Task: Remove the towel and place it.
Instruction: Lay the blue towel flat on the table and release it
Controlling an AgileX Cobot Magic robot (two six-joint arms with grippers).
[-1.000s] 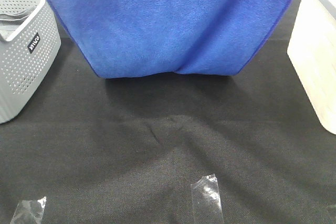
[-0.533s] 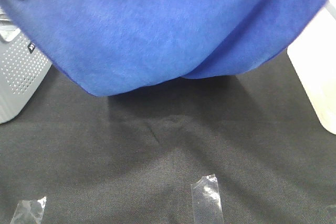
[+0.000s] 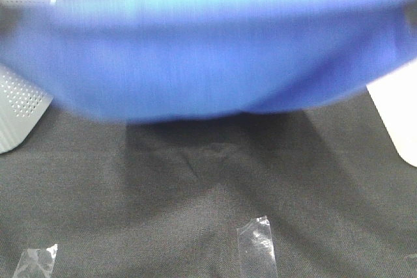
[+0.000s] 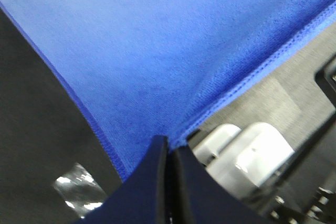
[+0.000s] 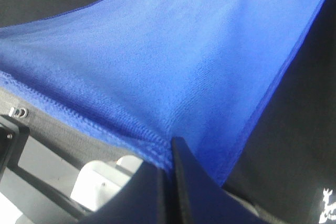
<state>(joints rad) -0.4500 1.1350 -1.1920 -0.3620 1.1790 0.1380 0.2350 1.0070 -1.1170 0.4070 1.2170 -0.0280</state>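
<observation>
The royal-blue towel [image 3: 208, 50] hangs stretched wide and blurred across the upper half of the exterior high view, above the black table covering [image 3: 195, 187]. Only a dark blur of each gripper shows at the side edges of that view. In the left wrist view my left gripper [image 4: 169, 148] is shut on a corner of the towel [image 4: 157, 51], right at its stitched hem. The right wrist view has my right gripper [image 5: 170, 148] shut on another corner of the towel [image 5: 173, 61], the cloth spreading away from the closed jaws.
A grey perforated basket [image 3: 19, 105] stands at the left edge, partly behind the towel. A white container [image 3: 401, 118] sits at the right edge. Two strips of clear tape [image 3: 257, 245] [image 3: 36, 262] lie on the near part of the black covering.
The towel has swung down and spread wider, toward the camera. It now spans the whole width and covers more of the basket and the white container.
</observation>
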